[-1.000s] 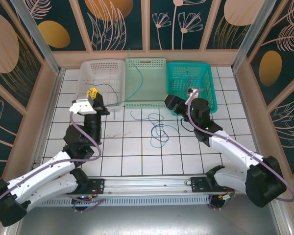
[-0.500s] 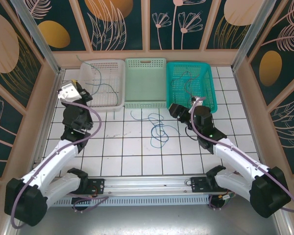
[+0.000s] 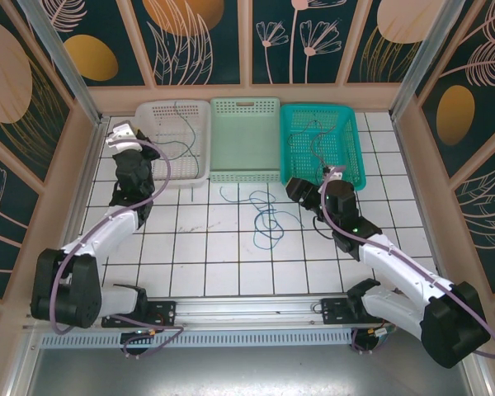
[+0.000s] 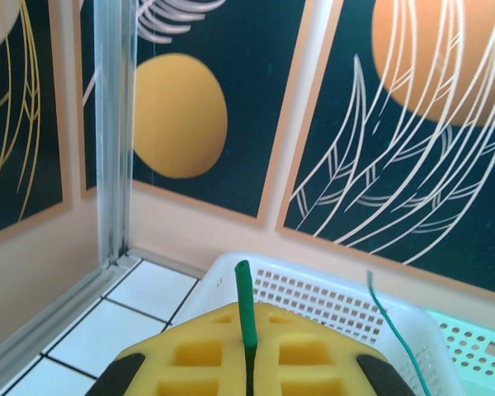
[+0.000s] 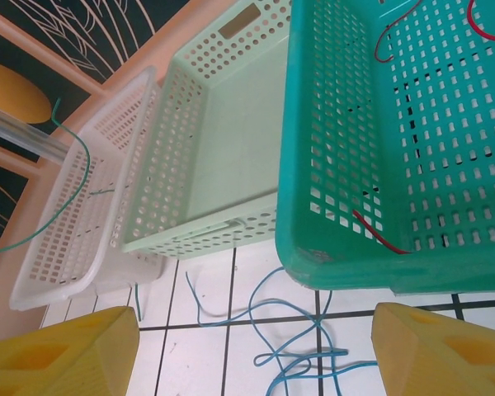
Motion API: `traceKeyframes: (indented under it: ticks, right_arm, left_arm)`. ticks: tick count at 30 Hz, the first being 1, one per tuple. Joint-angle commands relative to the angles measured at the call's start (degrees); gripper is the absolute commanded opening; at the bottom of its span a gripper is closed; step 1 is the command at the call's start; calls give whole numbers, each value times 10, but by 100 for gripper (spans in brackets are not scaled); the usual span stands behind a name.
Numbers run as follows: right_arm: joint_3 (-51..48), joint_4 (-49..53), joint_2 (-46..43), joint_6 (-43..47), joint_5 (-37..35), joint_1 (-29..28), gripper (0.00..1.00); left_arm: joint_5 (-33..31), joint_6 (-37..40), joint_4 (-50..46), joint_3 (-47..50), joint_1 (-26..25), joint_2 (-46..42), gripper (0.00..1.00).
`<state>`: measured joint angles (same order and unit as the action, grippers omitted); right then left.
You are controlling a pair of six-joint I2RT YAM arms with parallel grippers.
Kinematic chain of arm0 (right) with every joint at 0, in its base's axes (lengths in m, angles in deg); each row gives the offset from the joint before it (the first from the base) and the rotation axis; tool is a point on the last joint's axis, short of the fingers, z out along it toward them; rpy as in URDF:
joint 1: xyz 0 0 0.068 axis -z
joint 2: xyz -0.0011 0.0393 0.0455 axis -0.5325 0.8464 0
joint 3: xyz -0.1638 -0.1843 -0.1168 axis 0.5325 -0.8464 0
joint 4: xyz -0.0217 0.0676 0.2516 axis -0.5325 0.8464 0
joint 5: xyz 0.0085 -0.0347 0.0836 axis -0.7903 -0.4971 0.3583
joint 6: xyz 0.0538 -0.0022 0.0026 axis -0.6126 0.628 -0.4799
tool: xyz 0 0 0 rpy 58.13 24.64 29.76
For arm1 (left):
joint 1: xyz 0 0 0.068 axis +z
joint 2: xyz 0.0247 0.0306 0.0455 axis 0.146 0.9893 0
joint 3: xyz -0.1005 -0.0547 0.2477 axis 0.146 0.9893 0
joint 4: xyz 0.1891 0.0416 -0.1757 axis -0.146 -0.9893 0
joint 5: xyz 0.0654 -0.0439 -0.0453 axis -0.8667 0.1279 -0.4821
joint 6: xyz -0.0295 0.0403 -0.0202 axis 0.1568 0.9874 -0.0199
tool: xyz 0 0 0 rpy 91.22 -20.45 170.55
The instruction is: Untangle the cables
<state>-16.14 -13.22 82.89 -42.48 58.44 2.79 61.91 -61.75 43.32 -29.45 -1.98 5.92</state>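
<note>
ok so right now my left gripper (image 4: 247,363) is clamped on one end of the green cable (image 4: 246,301), over beside the far left corner of the white basket (image 3: 153,109). a short stub pokes up out of the yellow pads and the rest trails off over that basket. the right gripper (image 3: 294,188) is spread wide with nothing in it, hanging by the near left corner of the teal basket (image 5: 346,266). it's looking down at the blue cables (image 3: 264,213), which lie looped over each other on the worktop (image 3: 214,256) just in front of the pale green basket (image 3: 244,106). there's a red cable (image 5: 378,232) sitting in the teal one too.

handling-wise: these are super thin, weigh basically nothing, and are totally floppy. they won't hold a shape, so pulling one end just drags the whole loop along, and i'd guess a snag would tug the neighbours too. the skin looks smooth, so one could slide through the pads unless it's pinched squarely. for the blue ones i'd go for a free end or a lone stretch away from the crossings, not the knotty middle, and lift slow.
</note>
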Motion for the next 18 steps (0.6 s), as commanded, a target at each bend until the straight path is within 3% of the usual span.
traceKeyframes:
  ticks: [1,14,16,18]
  right_arm:
    - [-5,6,-10,5,-16,2,75]
    - [-8,27,-15,5,-27,3,75]
    - [-8,27,-15,5,-26,3,75]
    - [-10,27,-15,6,-25,3,75]
  left_arm:
    - [13,-36,16,-12,17,24,0]
    - [87,-40,-21,-43,29,113,0]
    - [88,-43,-24,-45,29,121,6]
    - [85,-51,-33,-48,29,126,25]
